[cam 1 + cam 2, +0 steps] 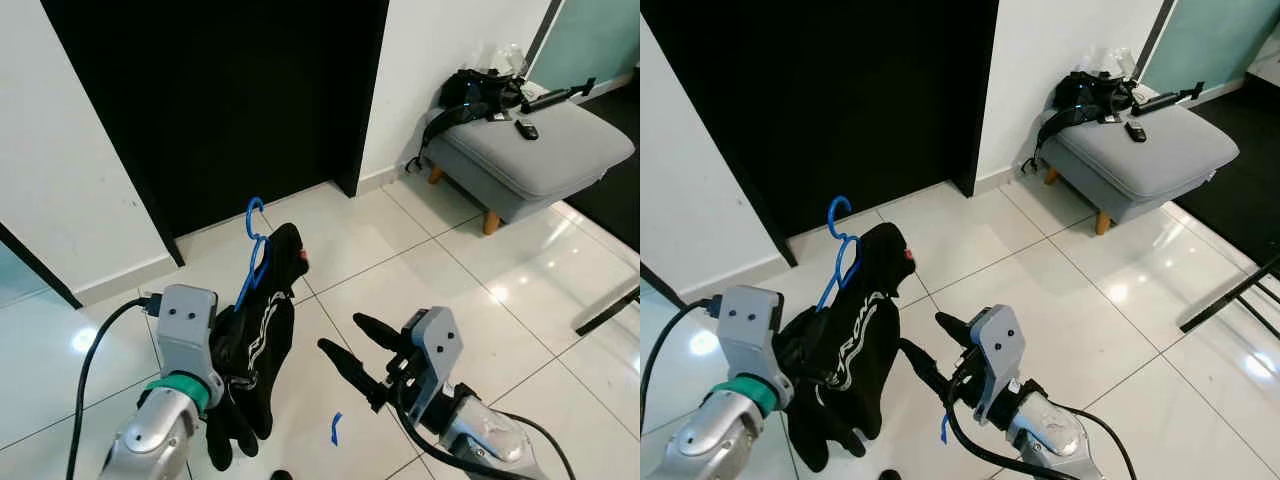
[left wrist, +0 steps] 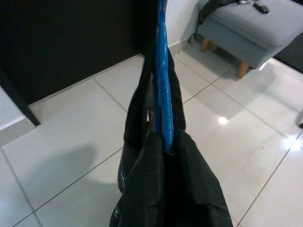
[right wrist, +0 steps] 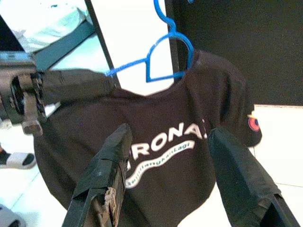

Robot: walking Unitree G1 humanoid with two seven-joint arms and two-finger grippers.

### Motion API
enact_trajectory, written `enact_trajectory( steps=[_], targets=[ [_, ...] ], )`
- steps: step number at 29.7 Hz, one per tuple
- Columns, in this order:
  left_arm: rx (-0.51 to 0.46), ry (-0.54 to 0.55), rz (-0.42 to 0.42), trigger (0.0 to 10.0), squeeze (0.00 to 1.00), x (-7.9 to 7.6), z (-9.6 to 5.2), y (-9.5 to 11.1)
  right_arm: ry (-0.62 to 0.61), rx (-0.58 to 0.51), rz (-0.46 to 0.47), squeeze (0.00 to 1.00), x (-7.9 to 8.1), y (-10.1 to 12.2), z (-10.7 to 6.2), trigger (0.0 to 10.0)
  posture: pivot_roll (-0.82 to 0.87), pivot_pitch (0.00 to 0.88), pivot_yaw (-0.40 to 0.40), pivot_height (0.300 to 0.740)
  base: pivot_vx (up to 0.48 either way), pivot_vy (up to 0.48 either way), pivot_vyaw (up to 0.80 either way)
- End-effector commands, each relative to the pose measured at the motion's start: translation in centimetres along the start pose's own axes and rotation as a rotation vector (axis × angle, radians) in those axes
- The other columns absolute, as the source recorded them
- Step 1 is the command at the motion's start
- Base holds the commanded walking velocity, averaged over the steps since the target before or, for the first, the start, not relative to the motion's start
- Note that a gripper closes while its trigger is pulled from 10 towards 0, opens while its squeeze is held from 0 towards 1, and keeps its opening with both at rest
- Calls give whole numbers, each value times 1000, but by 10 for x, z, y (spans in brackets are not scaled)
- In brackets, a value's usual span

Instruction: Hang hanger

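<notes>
A blue plastic hanger carries a black T-shirt with white lettering and a red badge. My left gripper is shut on the hanger's shoulder through the cloth and holds it up at the lower left, hook pointing up. In the left wrist view the blue hanger runs edge-on between the shirt folds. My right gripper is open just right of the shirt, fingers pointing at it without touching. In the right wrist view the shirt hangs beyond the two spread fingers.
A tall dark opening stands ahead between white walls. A grey ottoman at the right back carries a black bag and a remote. Blue tape marks the white tile floor. A black bar crosses at the far right.
</notes>
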State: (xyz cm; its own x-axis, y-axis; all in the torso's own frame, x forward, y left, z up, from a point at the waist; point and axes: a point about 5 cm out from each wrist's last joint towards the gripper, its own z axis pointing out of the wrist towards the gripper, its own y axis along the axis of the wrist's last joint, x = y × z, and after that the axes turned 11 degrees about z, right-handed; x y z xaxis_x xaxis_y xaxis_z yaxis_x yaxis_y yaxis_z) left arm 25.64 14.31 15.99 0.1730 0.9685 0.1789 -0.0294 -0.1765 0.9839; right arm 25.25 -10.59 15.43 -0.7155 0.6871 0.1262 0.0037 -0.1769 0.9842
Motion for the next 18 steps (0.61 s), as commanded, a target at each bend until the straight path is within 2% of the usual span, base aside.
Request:
enact_trajectory(
  steps=[1,3,5,7,8,11,12,18],
  targets=[
    [-22,22,-8,10000,0,-1,-2,-1,12,3,20,0,5,-2,0,10000,-90,206,77,740,0,0,0],
    [-18,20,-1,10000,0,-3,-2,-1,14,2,25,0,5,-2,0,10000,-92,202,73,740,0,0,0],
    [-12,-79,7,10000,0,-15,-1,-2,18,4,29,0,6,-2,0,10000,-94,198,68,740,0,0,0],
    [8,-111,21,10000,0,-19,0,-4,19,4,29,0,6,-2,0,10000,-94,197,65,740,0,0,0],
    [-14,-143,-38,10000,0,-23,1,-2,21,4,27,0,6,-1,1,10000,-98,195,63,740,0,0,0],
    [-24,-149,-63,10000,0,-24,1,-2,22,3,25,0,5,0,2,10000,-102,194,60,740,0,0,0],
    [-45,-167,-122,10000,0,-26,1,0,22,2,22,0,4,1,2,10000,-107,190,54,740,0,0,0],
    [-63,-170,-156,10000,0,-28,2,2,20,3,16,0,2,3,1,10000,-113,188,48,740,0,0,0]
  ],
)
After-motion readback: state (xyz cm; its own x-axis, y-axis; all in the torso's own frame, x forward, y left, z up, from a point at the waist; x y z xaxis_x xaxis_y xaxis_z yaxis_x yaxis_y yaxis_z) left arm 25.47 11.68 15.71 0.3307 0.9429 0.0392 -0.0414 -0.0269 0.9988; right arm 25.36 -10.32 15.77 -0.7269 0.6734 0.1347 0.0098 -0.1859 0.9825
